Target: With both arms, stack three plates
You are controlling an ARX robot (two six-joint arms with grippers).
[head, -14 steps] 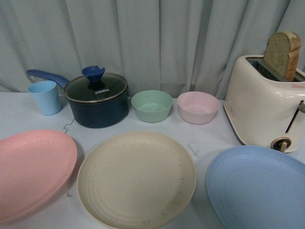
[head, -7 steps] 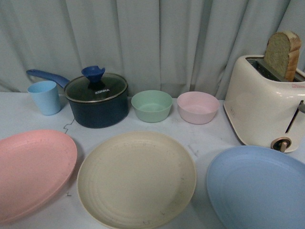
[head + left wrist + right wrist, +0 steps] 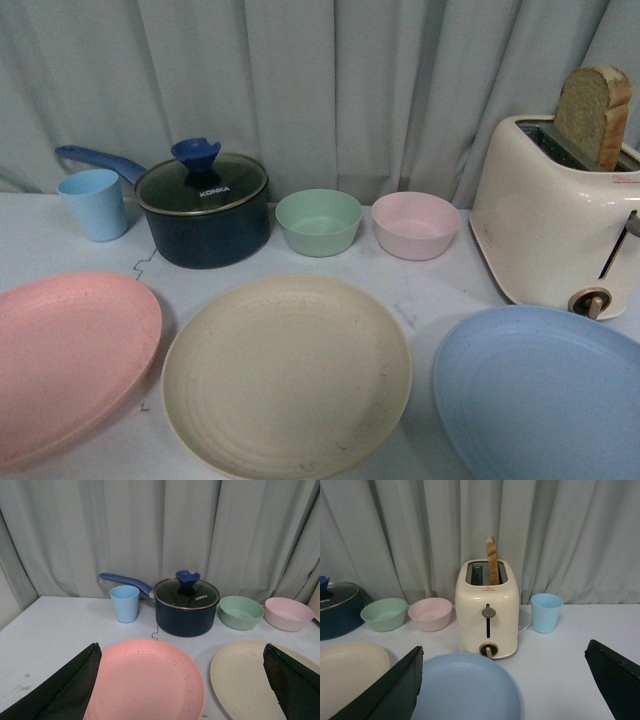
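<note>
Three plates are lying unstacked on the table (image 3: 440, 285): pink plate (image 3: 70, 360) running off the left edge; cream plate (image 3: 287, 375) central; light blue plate (image 3: 540, 395) running off the right; left gripper (image 3: 181, 652) and right gripper (image 3: 505, 650) are gaping wide, empty, fingers partly cropped.

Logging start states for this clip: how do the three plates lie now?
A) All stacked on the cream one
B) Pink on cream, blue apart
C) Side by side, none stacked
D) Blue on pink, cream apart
C: in the front view the pink plate, the cream plate and the light blue plate lie in a row, none on another.
</note>
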